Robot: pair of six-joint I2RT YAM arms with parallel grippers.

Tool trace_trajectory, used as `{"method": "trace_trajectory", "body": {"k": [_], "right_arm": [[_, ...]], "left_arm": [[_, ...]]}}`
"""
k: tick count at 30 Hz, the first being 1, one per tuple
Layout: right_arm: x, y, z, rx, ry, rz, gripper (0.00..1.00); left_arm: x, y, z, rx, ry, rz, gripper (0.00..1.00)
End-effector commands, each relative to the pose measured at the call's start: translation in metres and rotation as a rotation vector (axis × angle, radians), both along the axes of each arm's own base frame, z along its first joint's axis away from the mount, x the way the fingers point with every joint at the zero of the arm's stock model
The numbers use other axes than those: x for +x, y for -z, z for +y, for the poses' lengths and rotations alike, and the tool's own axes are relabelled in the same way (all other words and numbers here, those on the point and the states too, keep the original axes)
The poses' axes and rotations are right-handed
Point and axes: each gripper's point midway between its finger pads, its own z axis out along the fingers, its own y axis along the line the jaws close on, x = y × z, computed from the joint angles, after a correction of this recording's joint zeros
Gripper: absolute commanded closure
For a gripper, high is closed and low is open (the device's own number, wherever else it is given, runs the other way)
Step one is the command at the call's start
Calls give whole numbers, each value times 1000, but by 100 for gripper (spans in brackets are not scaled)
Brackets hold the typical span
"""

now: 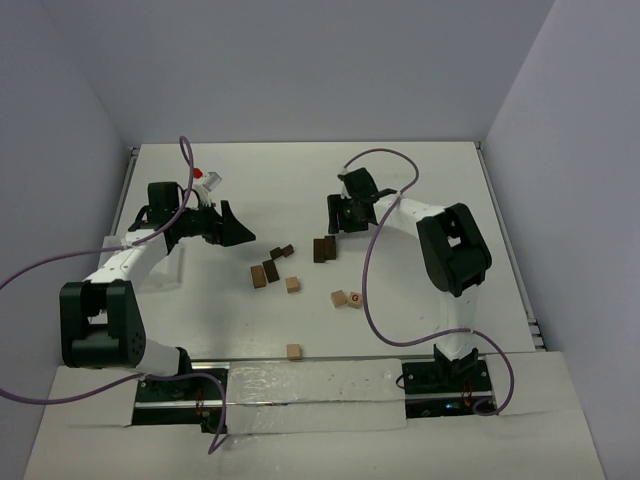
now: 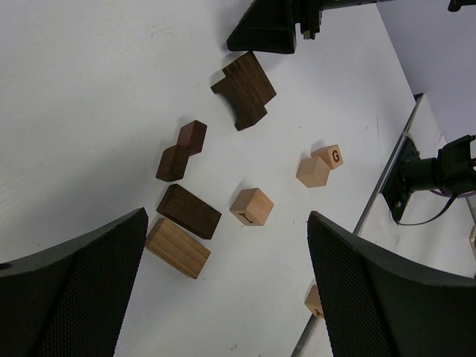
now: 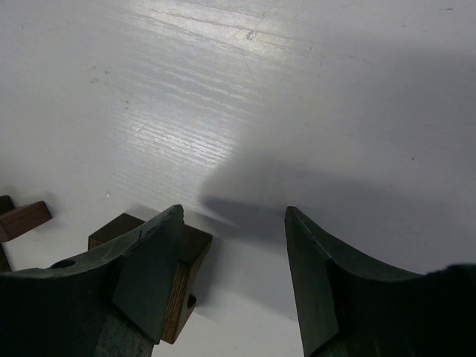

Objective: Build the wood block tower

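Note:
The wooden blocks lie loose and flat in mid-table. A dark stepped pair [image 1: 324, 248] [image 2: 244, 89] lies just below my right gripper [image 1: 336, 226] [image 3: 233, 212]. That gripper is open with bare table between its fingers, and the dark block [image 3: 190, 253] sits behind its left finger, outside the gap. My left gripper [image 1: 240, 228] [image 2: 227, 223] hangs wide open over the left group: two small dark blocks [image 2: 182, 151], a dark bar [image 2: 189, 211], a tan bar [image 2: 177, 248] and a tan cube [image 2: 251, 206]. It holds nothing.
Two tan cubes [image 1: 346, 298], one printed with a G [image 2: 332, 155], lie right of centre. Another tan cube [image 1: 293, 351] sits near the front edge. A white flat object [image 1: 168, 268] lies under the left arm. Purple cables loop over both arms.

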Motion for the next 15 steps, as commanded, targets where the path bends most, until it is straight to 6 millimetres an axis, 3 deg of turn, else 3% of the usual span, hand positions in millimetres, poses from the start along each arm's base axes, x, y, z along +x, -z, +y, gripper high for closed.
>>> {"method": "trace_trajectory", "body": {"k": [1, 15], "right_arm": [[-49, 37, -18, -103, -19, 170, 35], [-55, 36, -12, -105, -40, 167, 35]], "left_arm": [[8, -20, 0, -15, 8, -76, 6], [8, -18, 1, -14, 5, -73, 6]]}}
